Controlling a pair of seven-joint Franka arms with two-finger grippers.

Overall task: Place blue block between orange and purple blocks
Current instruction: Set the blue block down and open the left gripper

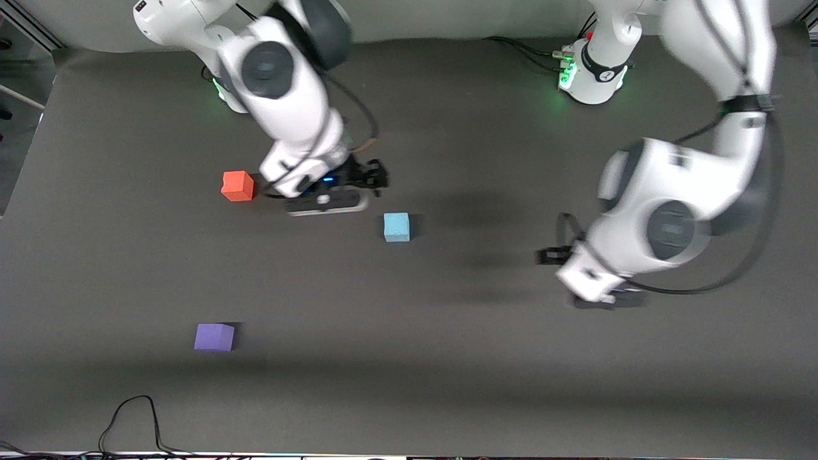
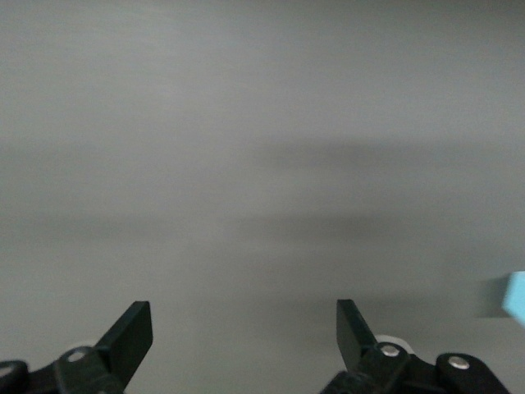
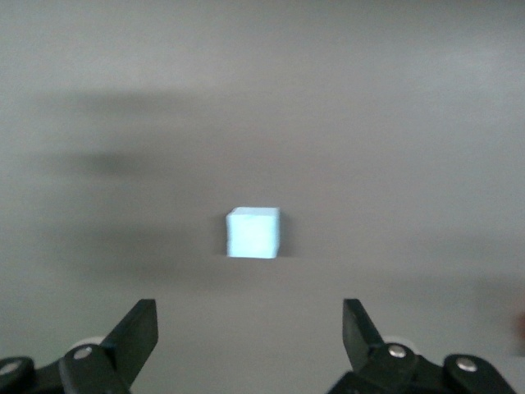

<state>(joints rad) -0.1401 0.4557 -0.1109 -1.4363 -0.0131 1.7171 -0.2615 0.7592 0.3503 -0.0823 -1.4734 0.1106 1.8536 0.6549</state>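
Note:
The light blue block [image 1: 396, 227] sits on the dark mat near the table's middle. It also shows in the right wrist view [image 3: 253, 233], ahead of the open fingers. The orange block [image 1: 238, 186] lies toward the right arm's end. The purple block [image 1: 214, 337] lies nearer the front camera than the orange one. My right gripper [image 1: 374, 176] is open and empty [image 3: 246, 332], over the mat between the orange and blue blocks. My left gripper [image 1: 551, 255] is open and empty [image 2: 244, 332], over bare mat toward the left arm's end. A sliver of the blue block [image 2: 517, 297] shows at the edge of the left wrist view.
The dark grey mat [image 1: 447, 358] covers the table. A black cable [image 1: 131, 421] loops at the mat's edge nearest the front camera. The arm bases [image 1: 591, 73] stand along the edge farthest from that camera.

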